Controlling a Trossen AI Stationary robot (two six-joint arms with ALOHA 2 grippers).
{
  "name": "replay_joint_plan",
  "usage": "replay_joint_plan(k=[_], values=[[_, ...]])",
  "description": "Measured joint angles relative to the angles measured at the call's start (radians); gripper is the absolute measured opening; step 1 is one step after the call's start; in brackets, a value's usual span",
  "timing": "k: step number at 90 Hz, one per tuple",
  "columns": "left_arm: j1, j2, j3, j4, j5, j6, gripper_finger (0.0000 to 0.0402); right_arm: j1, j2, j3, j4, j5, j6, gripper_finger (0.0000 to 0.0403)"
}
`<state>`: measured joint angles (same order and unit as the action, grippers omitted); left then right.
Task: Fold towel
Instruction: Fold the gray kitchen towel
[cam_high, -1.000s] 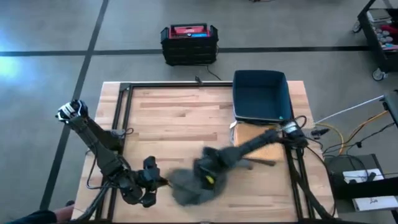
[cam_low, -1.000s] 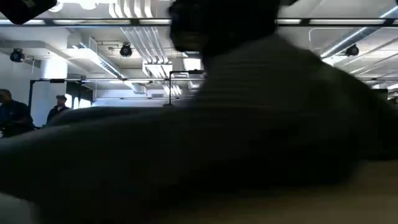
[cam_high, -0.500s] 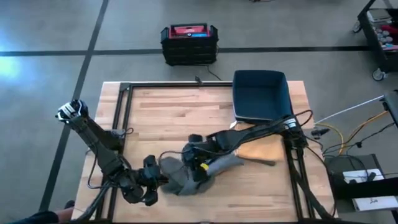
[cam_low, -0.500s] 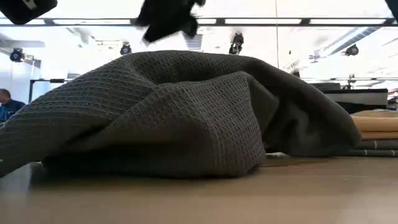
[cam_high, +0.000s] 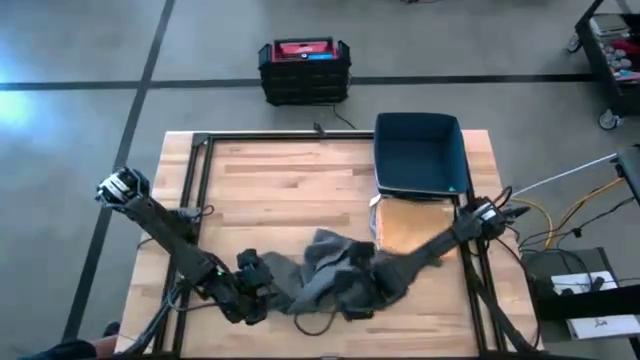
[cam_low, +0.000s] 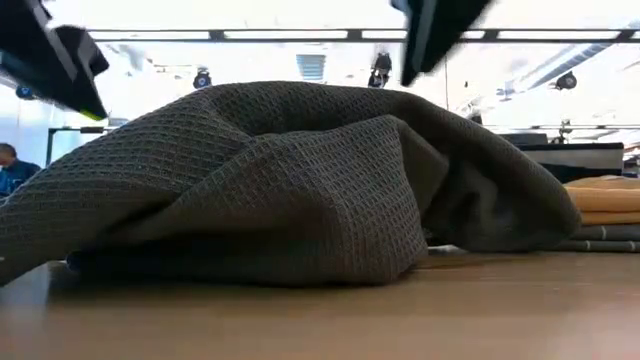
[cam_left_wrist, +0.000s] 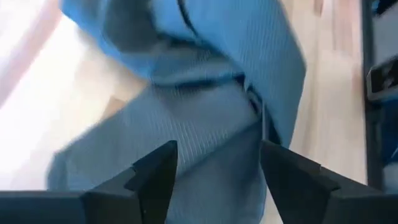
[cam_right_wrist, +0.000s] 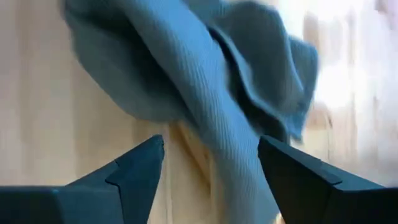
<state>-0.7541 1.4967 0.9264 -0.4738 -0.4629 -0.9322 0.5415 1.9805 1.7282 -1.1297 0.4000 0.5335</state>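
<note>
The grey waffle-weave towel (cam_high: 335, 275) lies in a crumpled heap near the table's front edge, its underside resting on the wood; it fills the low view (cam_low: 280, 180). My left gripper (cam_high: 262, 283) hovers at the heap's left edge, open, with the towel (cam_left_wrist: 205, 93) ahead of its fingers. My right gripper (cam_high: 372, 288) is over the heap's right side, open, and looks down on the towel (cam_right_wrist: 205, 81). In the low view both grippers hang above the heap, the left gripper (cam_low: 50, 60) and the right gripper (cam_low: 435, 40), clear of it.
A dark blue bin (cam_high: 420, 155) stands at the far right of the table. Folded tan cloth (cam_high: 410, 228) lies in front of it, right of the heap (cam_low: 605, 200). A black and red case (cam_high: 303, 68) sits on the floor beyond the table.
The towel, blurred with motion a second ago, has dropped onto the table and settled as a still, wider heap. My right gripper has gone from the heap's left part toward the table's right edge. My left gripper has come closer to the heap and lower.
</note>
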Motion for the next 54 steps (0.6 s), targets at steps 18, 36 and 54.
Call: replay_joint_plan(k=[18,36,54], values=[[0.039,0.08,0.0,0.079,0.041,0.081,0.0198,0.074,-0.025,-0.149,0.014,0.163,0.216,0.025],[0.092,0.122,0.0,0.088,0.062,0.106,0.0164,0.085,-0.03,-0.223,0.12,0.29,0.292,0.0238],[0.12,0.169,0.002,0.108,0.112,0.113,0.007,0.082,-0.029,-0.285,0.34,0.318,0.21,0.0225]])
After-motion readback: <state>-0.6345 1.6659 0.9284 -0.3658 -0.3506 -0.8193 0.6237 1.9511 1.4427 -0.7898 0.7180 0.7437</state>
